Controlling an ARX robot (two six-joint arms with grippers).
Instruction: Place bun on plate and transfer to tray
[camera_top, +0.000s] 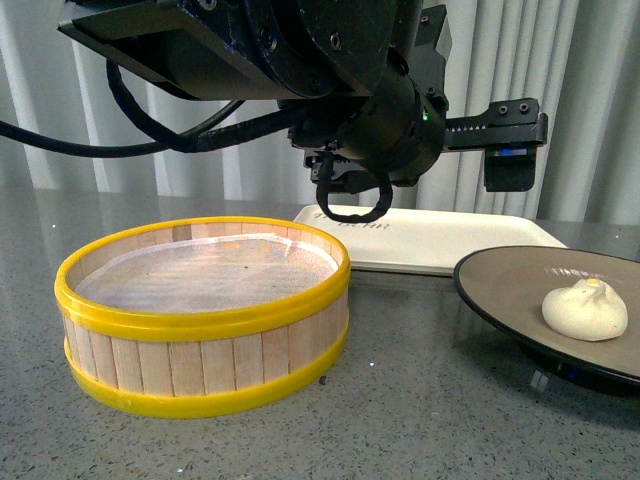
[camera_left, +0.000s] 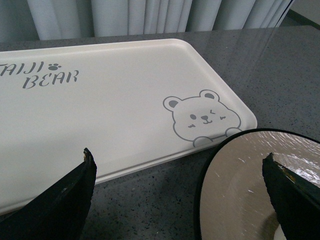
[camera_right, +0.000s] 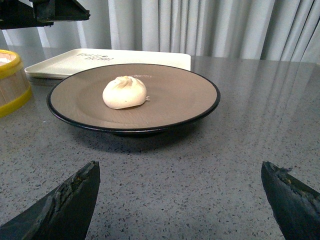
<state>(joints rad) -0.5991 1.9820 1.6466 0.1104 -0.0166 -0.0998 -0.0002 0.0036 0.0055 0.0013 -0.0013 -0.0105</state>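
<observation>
The cream-white bun (camera_top: 585, 309) lies on the beige, black-rimmed plate (camera_top: 480, 300) at the right of the table. Behind the plate lies the cream tray (camera_top: 440, 240) with dark lettering. My left arm (camera_top: 400, 110) hangs above the tray. In the left wrist view my left gripper (camera_left: 180, 200) is open over the gap between the tray (camera_left: 110, 110) and the plate (camera_left: 230, 190), holding nothing. My right gripper (camera_right: 180, 200) is open and empty above bare table, short of the plate (camera_right: 210, 100), with the bun (camera_right: 124, 92) beyond it.
A round wooden steamer basket (camera_top: 205, 310) with yellow rims stands at the front left, its paper liner bare. The table (camera_top: 420, 420) is grey speckled stone. Pale curtains (camera_top: 590, 60) hang behind the table.
</observation>
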